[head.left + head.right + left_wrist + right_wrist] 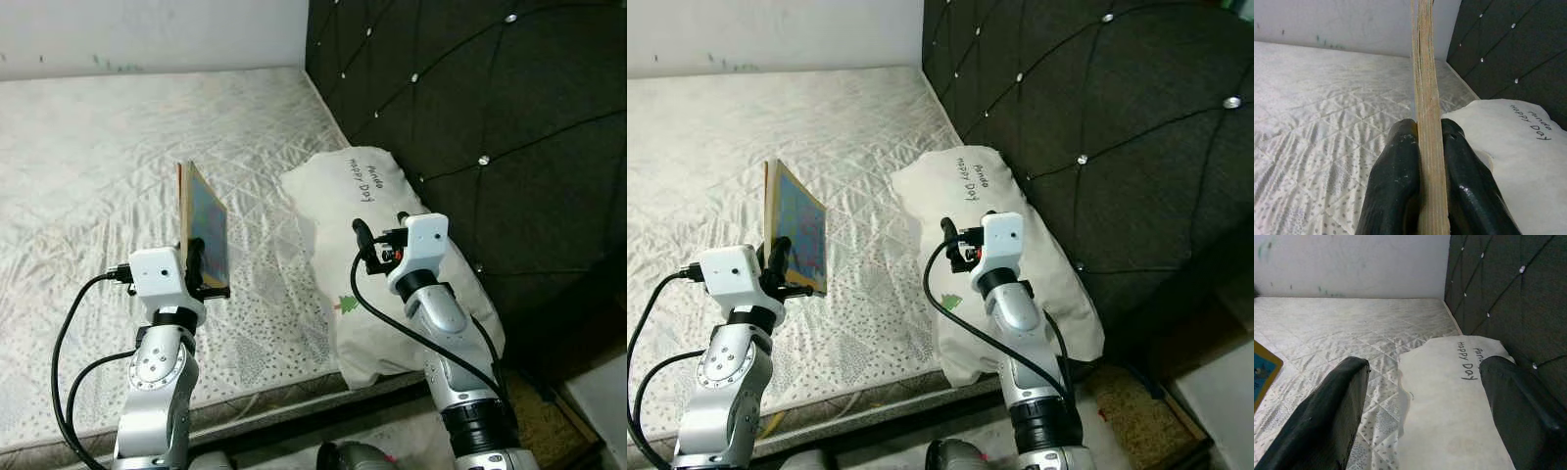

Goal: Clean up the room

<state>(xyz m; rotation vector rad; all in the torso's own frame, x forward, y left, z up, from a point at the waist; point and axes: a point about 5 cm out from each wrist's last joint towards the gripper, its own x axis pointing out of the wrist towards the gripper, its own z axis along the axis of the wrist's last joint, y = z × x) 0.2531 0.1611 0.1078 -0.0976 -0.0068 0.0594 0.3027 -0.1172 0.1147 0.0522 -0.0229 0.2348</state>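
My left gripper (201,257) is shut on a thin picture book (204,225) with a blue and orange cover, held upright on its edge above the bare mattress (108,166). In the left wrist view the black fingers (1396,191) clamp the book's page edge (1426,98). A white pillow (377,264) printed "Happy Day" lies at the mattress's right side against the headboard. My right gripper (364,240) hovers over that pillow, open with nothing between its fingers (1337,411).
A dark tufted headboard (470,108) with shiny buttons rises on the right. A white wall (147,34) runs behind the bed. The mattress's front edge (284,397) lies just before my arms, with floor and a pale object (602,392) at the lower right.
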